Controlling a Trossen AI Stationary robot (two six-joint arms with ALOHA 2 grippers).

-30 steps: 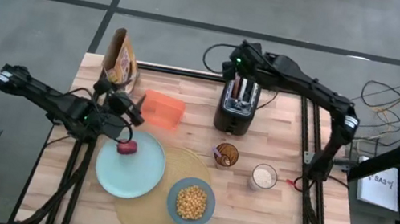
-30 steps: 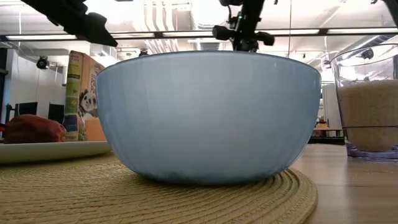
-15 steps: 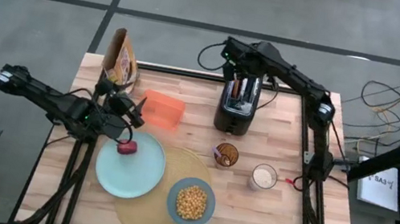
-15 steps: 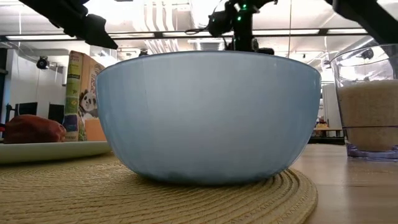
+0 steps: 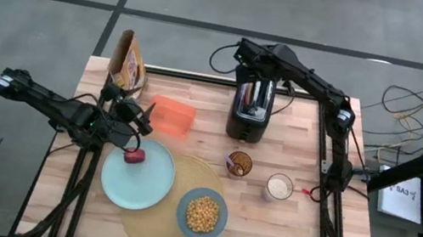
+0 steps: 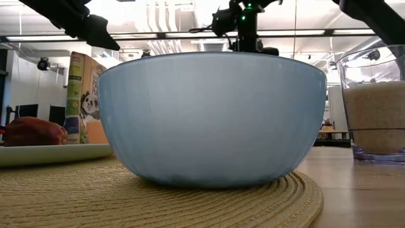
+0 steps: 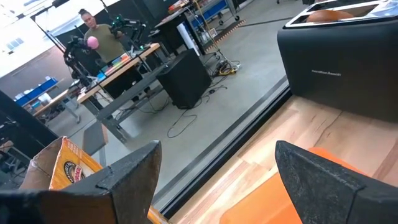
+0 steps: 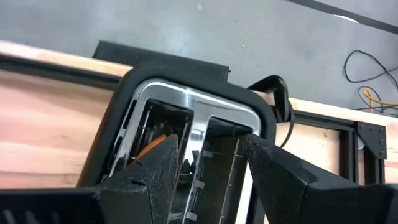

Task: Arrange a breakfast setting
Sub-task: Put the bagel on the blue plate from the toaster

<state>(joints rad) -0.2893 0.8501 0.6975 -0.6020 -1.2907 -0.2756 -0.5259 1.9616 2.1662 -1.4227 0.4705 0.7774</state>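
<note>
Apple (image 5: 134,155) on plate (image 5: 136,180), cereal bowl (image 5: 202,213) on placemat (image 5: 154,229); bagel seemingly unfetched. Right gripper (image 8: 205,162) spread over toaster (image 5: 250,108); left gripper (image 7: 214,171) spread, empty.

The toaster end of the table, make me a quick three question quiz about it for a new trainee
1. True or false: the right gripper hangs over the black toaster, fingers apart.
2. What sits beside the toaster, toward the left arm?
A. glass of milk
B. orange box
C. blue bowl
3. Fill in: the red apple rests on the pale blue ____.

Key:
1. True. The right wrist view looks down into the toaster's slots between spread fingers.
2. B, the orange box.
3. Plate; the left gripper is open above the table near it.
</note>
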